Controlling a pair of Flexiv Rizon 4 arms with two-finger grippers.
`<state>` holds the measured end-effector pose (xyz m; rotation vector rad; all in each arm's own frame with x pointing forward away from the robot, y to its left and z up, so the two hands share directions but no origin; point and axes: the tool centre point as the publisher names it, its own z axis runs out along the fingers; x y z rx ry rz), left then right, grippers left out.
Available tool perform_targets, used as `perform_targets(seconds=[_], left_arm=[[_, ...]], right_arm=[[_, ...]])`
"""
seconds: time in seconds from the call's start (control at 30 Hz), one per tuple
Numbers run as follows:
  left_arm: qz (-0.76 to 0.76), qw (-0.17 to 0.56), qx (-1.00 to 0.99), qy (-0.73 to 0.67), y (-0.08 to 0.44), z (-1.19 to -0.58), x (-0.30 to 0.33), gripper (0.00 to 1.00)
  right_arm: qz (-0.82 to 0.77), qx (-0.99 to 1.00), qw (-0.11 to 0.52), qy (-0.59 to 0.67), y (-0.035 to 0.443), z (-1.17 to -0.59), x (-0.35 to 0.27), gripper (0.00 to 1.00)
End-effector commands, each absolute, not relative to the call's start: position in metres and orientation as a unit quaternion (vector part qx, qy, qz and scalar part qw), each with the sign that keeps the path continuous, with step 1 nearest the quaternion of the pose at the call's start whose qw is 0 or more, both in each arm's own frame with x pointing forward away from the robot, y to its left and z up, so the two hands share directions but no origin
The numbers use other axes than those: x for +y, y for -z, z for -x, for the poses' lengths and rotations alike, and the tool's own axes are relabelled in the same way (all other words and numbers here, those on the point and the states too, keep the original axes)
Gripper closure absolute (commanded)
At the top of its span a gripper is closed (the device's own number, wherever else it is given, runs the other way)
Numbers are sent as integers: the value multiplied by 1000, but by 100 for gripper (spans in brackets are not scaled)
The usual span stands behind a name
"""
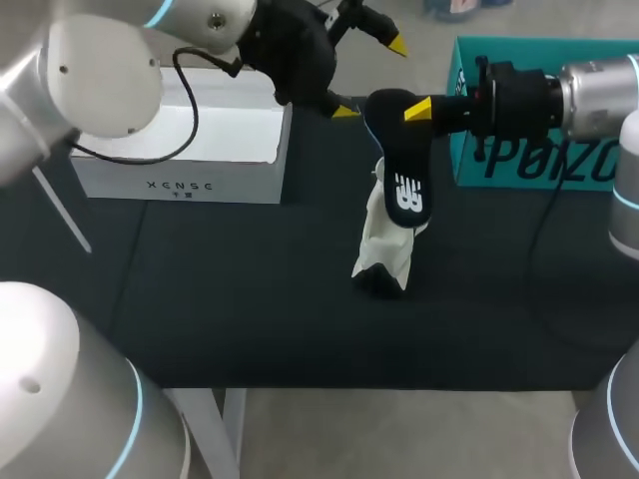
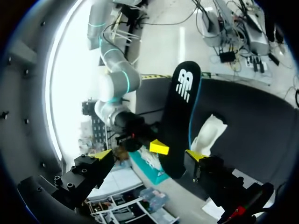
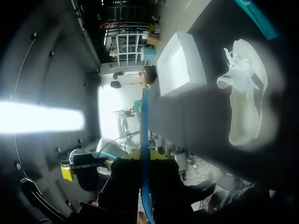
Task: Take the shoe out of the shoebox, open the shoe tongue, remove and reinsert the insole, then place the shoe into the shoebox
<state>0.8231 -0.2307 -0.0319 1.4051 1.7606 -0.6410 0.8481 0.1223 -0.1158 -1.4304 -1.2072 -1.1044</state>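
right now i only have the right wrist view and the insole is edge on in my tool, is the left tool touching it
observer: the left tool is open, its fingers either side of the insole near the held end; I cannot tell whether one finger touches it.
operator: which way is the logo side
observer: up, toward the head camera, with the heel end over the white shoe.
operator: whats beside my arm
observer: a teal box at the table's right side, close by the right tool.
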Motion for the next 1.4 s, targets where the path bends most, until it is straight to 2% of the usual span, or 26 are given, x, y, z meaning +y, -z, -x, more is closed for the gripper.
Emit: perform_targets(seconds=[0.03, 0.13, 0.43, 0.77, 1.2, 1.27, 1.3, 1.4], left_arm=[[-565, 411, 678, 231, 36, -816, -229, 0], [-565, 411, 678, 231, 36, -816, -229, 0], [-521, 424, 656, 344, 43, -815, -212, 0], [-527, 502, 605, 323, 70, -809, -202, 0], [-480, 518, 612, 356, 73, -829, -219, 0], [-473, 516, 615, 364, 71, -833, -221, 15], [-467, 512, 618, 371, 71, -834, -222, 16], [-464, 506, 619, 382, 71, -835, -225, 9]], right_arm=[[584, -488, 466, 452, 118, -847, 123, 100], [584, -486, 466, 453, 119, -846, 123, 100], [573, -477, 482, 461, 117, -848, 121, 100], [537, -459, 509, 491, 86, -851, 113, 100], [538, -470, 517, 471, 72, -847, 133, 100], [535, -474, 521, 467, 72, -843, 136, 100], [535, -476, 522, 464, 73, -841, 136, 100], [537, -473, 526, 459, 76, -835, 138, 100]])
